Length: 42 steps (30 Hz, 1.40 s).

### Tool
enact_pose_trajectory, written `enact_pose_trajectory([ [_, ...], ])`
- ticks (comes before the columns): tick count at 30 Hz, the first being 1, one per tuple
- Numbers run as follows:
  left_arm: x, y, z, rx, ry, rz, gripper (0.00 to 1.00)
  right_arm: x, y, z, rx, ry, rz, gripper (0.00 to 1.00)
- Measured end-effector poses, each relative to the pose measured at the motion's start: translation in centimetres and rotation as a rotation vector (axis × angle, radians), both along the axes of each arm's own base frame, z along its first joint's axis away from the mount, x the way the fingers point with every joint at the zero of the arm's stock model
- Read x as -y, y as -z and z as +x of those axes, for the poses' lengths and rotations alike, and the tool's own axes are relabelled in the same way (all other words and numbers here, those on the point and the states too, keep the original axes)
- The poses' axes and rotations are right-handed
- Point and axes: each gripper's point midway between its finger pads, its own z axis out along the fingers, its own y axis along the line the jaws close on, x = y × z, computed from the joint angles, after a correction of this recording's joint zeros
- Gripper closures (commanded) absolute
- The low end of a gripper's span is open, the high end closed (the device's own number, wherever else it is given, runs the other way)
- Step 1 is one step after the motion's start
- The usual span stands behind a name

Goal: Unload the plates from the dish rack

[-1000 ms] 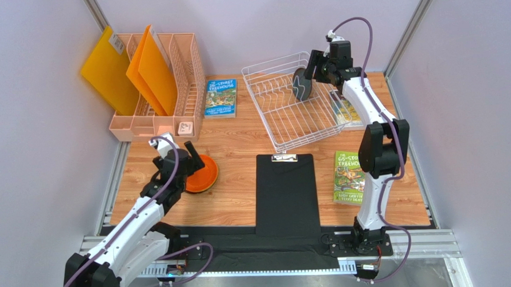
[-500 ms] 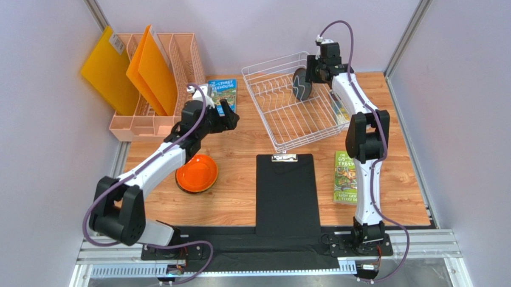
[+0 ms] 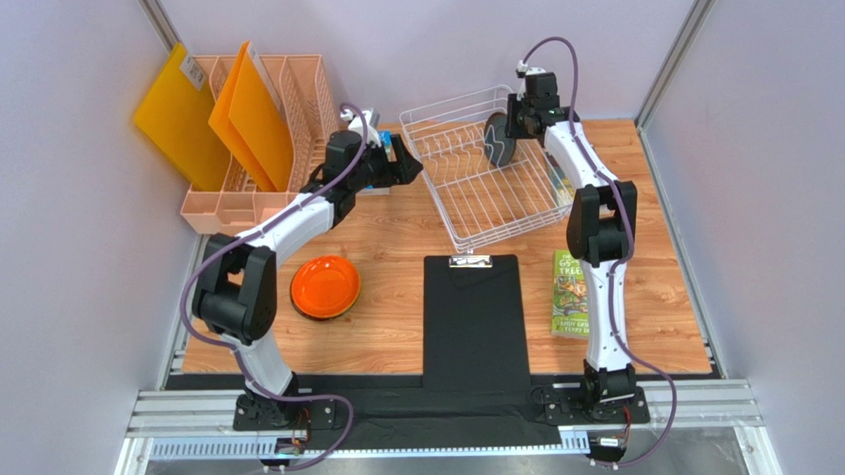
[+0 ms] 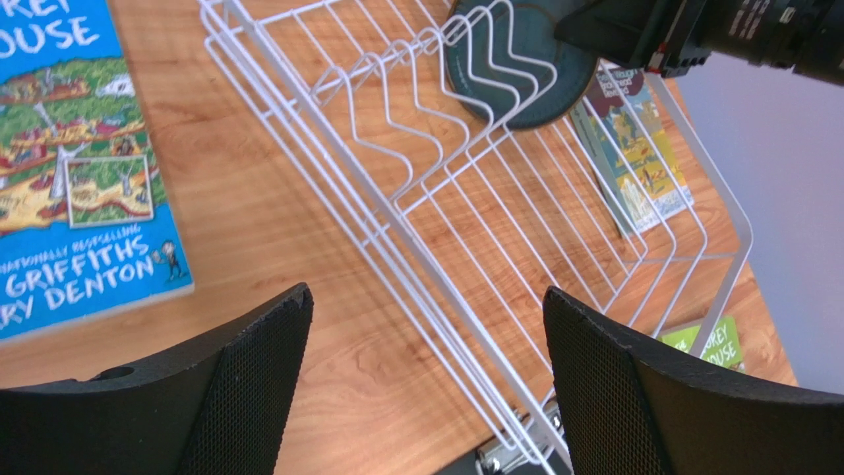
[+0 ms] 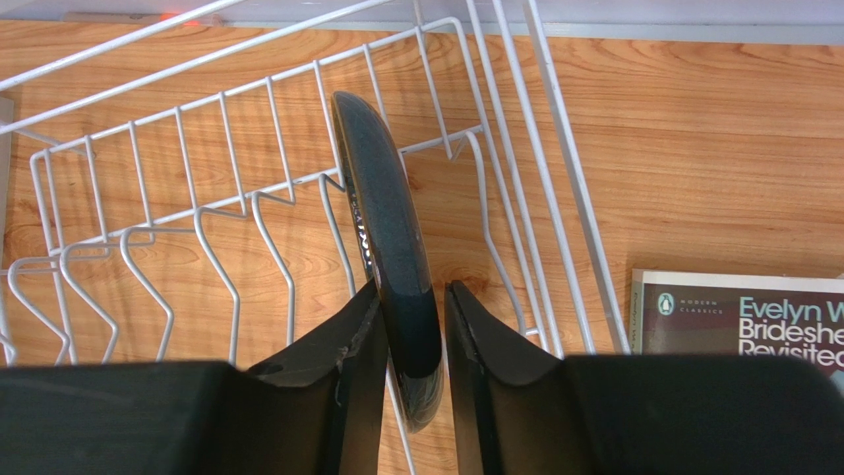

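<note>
The white wire dish rack (image 3: pixel 453 231) stands at the back centre. One dark grey-teal plate (image 3: pixel 496 141) stands upright among its prongs. My right gripper (image 3: pixel 513 124) reaches in from the right, and in the right wrist view (image 5: pixel 414 289) its fingers are closed on the plate's rim (image 5: pixel 381 208). My left gripper (image 3: pixel 405 164) is open and empty, just outside the rack's left side (image 4: pixel 396 233); the left wrist view (image 4: pixel 426 297) shows wood and rack wires between its fingers. An orange plate (image 3: pixel 325 287) lies flat on the table at the left. The dark red and lime green plates are out of view.
A peach mesh file holder (image 3: pixel 260 148) with orange folders stands at the back left. A blue book (image 4: pixel 69 178) lies beside the rack. A black clipboard (image 3: pixel 474 320) lies front centre, a green book (image 3: pixel 571 290) to its right, another book (image 5: pixel 743 317) by the rack's right side.
My left arm has left the orange plate on the table and swung back and right to the rack's left side, its gripper open. My right gripper has stayed at the dark plate.
</note>
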Motion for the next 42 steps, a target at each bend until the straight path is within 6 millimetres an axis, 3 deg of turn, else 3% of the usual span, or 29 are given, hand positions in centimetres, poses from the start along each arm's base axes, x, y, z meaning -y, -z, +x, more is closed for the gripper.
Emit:
enact_pose_trajectory([
  [6, 1.5, -0.1, 2.0, 0.01, 0.033, -0.017, 0.05, 0.1, 0.2, 0.0, 0.006, -0.036, -0.042, 0.97],
  [9, 1.8, 0.5, 2.6, 0.0, 0.04, -0.016, 0.04, -0.2, 0.2, 0.1, 0.012, -0.043, -0.065, 0.99],
  [22, 2.8, 0.8, 3.5, -0.007, 0.069, -0.029, 0.02, -1.5, -0.4, -0.6, 0.119, 0.115, -0.343, 1.0],
  [30, 2.9, 0.8, 3.3, -0.009, 0.078, -0.031, 0.01, -1.6, -0.9, -1.7, 0.154, 0.168, -0.405, 1.0],
  [42, 2.9, 1.0, 3.2, -0.014, 0.079, -0.039, 0.01, -0.6, -5.0, -3.0, 0.221, 0.222, -0.403, 1.0],
])
